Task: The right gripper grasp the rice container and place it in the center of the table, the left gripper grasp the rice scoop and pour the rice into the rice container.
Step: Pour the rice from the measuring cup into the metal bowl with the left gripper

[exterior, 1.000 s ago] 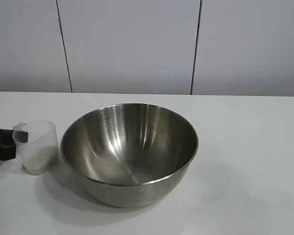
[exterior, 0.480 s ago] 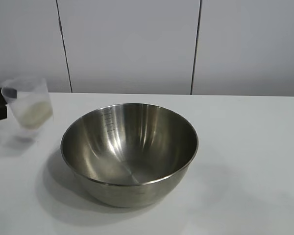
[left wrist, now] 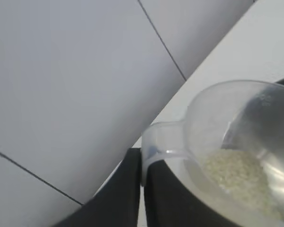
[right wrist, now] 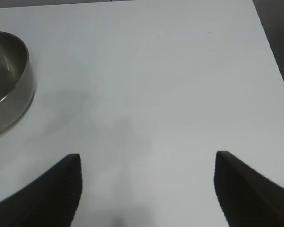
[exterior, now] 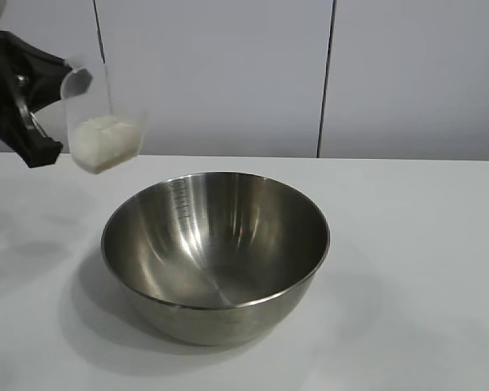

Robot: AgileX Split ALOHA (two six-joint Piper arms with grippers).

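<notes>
Rice scoop (exterior: 104,122) is airborne, up and left of the rice container (exterior: 216,252) in the exterior view, not yet over its rim. Left claw (exterior: 45,98) is pinching it by the handle tab, jaws pressed tight on the plastic; the left wrist view confirms the grip. Rice (exterior: 104,140) sits heaped in the bottom of the cup, which is close to upright, so I see no spill.

Rice container sits on the tabletop (exterior: 416,244) roughly mid-frame and looks empty. I judge the placing step done. Right claw (right wrist: 146,189) is parked off to the side with jaws spread wide, nothing between them, bowl edge just visible at the border of its wrist view.

Left to do: carry the scoop over the bowl, tip it, pour.

Versus a second ago: the scoop was standing on the tabletop just beside the bowl's left flank with the claw on its handle. Half a second ago it was lifted, near the left frame edge. Now it's higher and closer in toward the bowl. The bowl hasn't shifted.
</notes>
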